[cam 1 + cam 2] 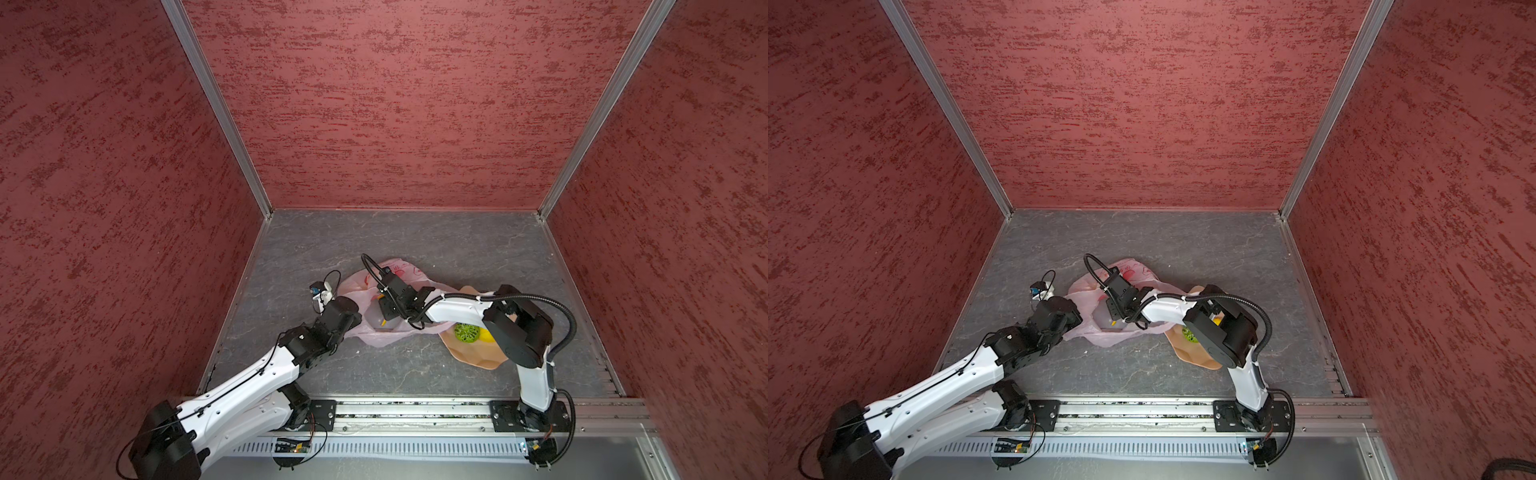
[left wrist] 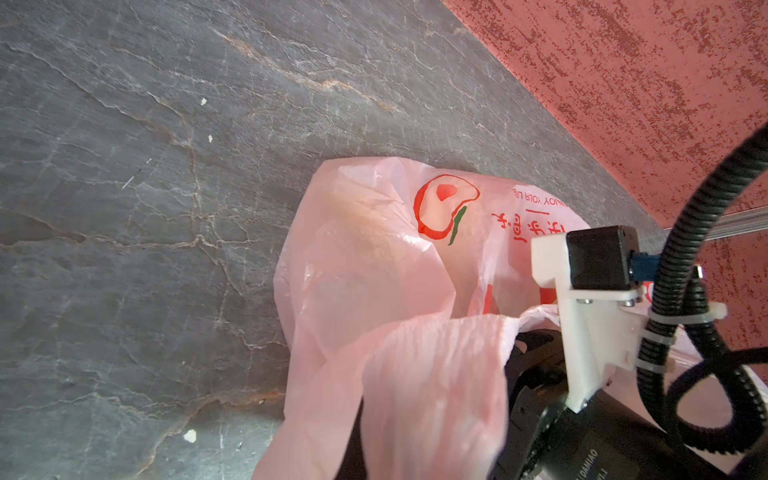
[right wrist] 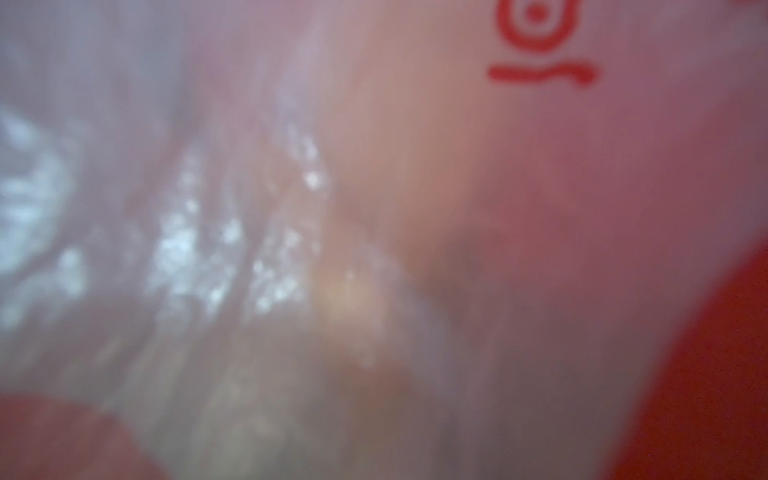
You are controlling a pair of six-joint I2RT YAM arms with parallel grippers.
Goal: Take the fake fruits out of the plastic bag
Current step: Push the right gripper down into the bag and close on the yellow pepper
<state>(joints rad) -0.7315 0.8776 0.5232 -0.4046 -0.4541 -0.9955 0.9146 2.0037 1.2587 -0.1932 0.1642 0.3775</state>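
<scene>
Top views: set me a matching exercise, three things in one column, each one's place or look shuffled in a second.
1 green ball
2 bag
3 dish

a pale pink with red print
b tan with a wavy rim, right of the bag in both top views
c lies on the dish beside a yellow fruit

Pairs: 1-c, 2-a, 3-b

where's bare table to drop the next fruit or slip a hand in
Bare slate between the plastic bag and the back wall, and the front strip between bag and rail. Crowded: the dish, already holding the green ball and a yellow fruit under the right arm, and the bag mouth.
</scene>
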